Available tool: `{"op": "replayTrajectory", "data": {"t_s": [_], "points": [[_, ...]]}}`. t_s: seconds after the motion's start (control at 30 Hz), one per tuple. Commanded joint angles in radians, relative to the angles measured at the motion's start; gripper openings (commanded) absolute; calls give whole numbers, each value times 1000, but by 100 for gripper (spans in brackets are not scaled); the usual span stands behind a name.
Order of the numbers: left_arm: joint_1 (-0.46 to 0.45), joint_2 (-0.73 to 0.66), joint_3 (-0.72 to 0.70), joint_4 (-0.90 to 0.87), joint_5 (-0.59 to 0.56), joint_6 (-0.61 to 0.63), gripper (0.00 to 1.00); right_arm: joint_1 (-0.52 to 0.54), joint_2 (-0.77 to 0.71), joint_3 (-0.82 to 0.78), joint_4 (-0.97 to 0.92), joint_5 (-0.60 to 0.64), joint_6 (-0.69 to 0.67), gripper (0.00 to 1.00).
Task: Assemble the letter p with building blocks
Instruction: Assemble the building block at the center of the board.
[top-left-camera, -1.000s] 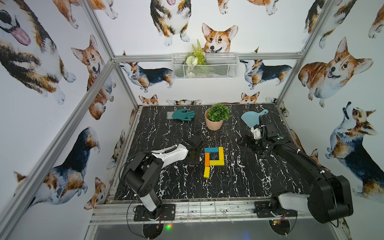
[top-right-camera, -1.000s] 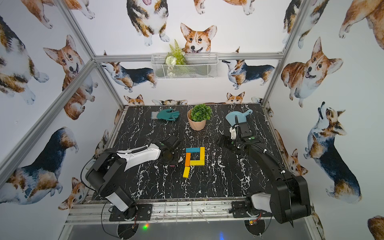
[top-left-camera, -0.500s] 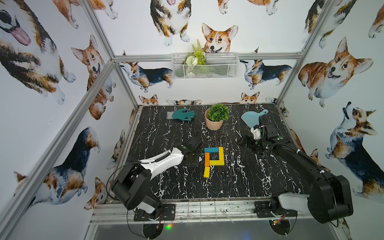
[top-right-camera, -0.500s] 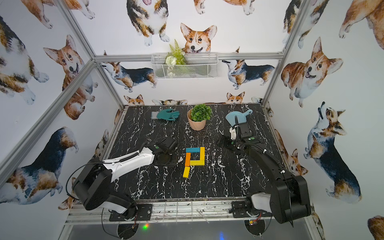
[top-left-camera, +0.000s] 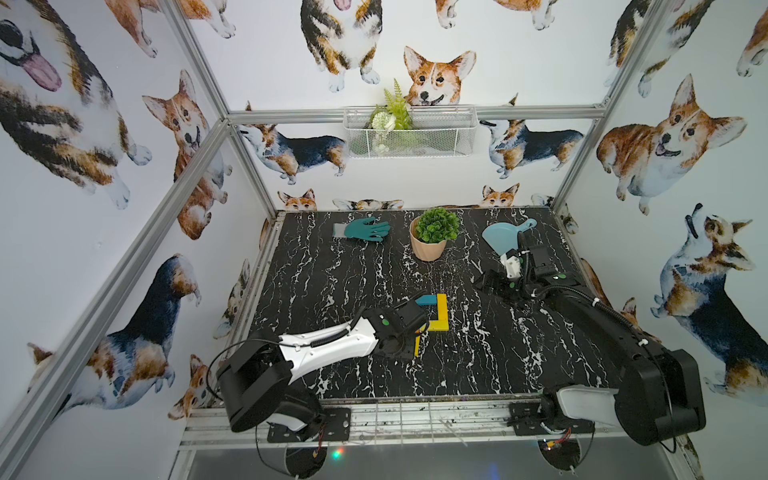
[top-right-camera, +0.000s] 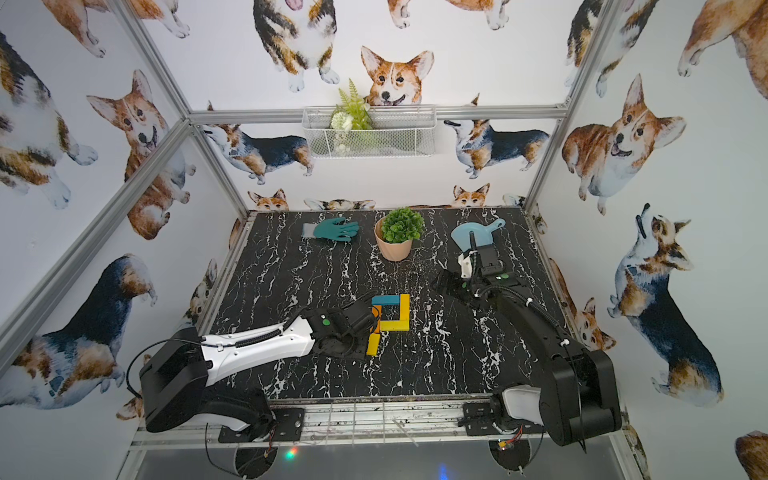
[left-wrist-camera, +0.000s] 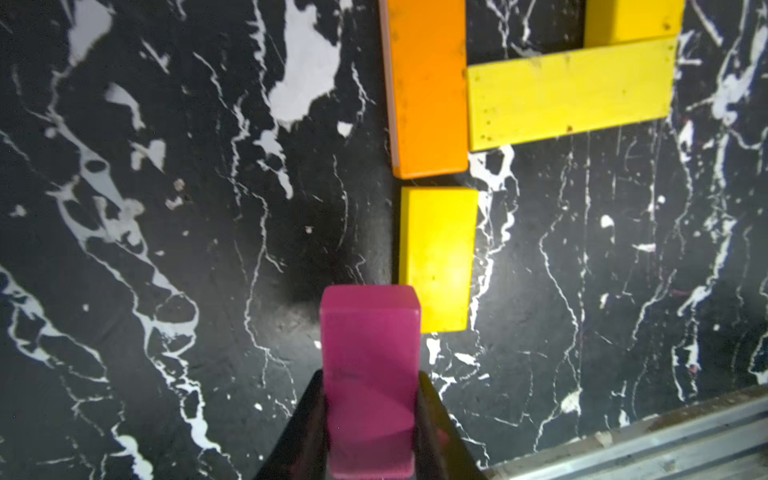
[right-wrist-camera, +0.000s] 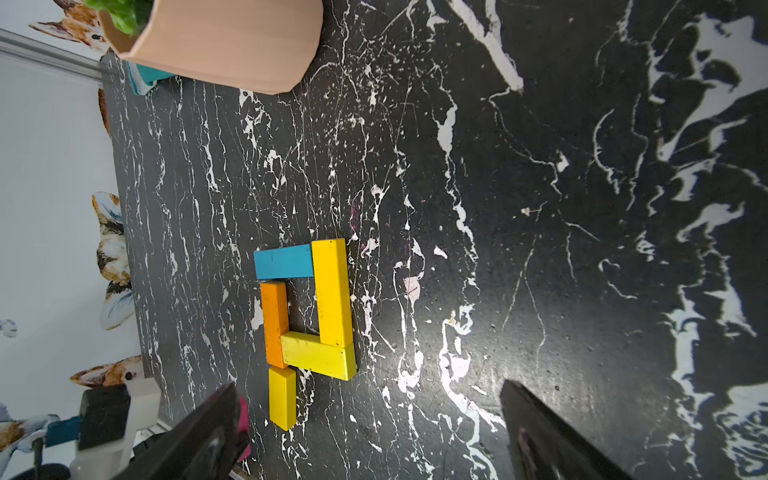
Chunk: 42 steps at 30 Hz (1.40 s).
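Partial P (top-right-camera: 404, 307) flat; pink block (left-wrist-camera: 370, 374) aloft beside yellow stem block (left-wrist-camera: 436, 257)

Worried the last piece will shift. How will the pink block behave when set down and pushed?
Probably rigid: the pink block shows straight edges clamped in the left gripper. Flat faces suggest sliding, not rolling, on the table. Small, so likely light; a nudge may shift the yellow stem block.

Blocks (top-right-camera: 402, 308) at mid table (top-right-camera: 291, 270) as part-built P. Left gripper (left-wrist-camera: 370, 384) clamps spare block (left-wrist-camera: 370, 349) just left of stem's near end. Glove (top-right-camera: 336, 230), plant (top-right-camera: 402, 226), dustpan (top-right-camera: 467, 235) along back; right gripper (right-wrist-camera: 368, 395) before dustpan.
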Motion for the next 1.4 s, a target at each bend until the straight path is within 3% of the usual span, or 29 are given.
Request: {"op": "replayTrajectory", "data": {"t_s": [0.0, 0.2, 0.6, 1.2, 1.37], "points": [[-34, -4, -2, -21, -25, -75, 29, -1, -3, 5, 19, -13, 6, 100], [-101, 9, -2, -44, -35, -98, 29, -1, -7, 5, 8, -10, -5, 99], [-150, 42, -36, 3, -17, -149, 29, -1, -22, -2, 7, -27, 3, 100], [-174, 118, -20, 43, -6, -133, 30, -2, -42, -13, 1, -26, 6, 99], [-174, 153, 45, 30, -7, -110, 31, -1, -39, -16, -1, -27, 5, 100]]}}
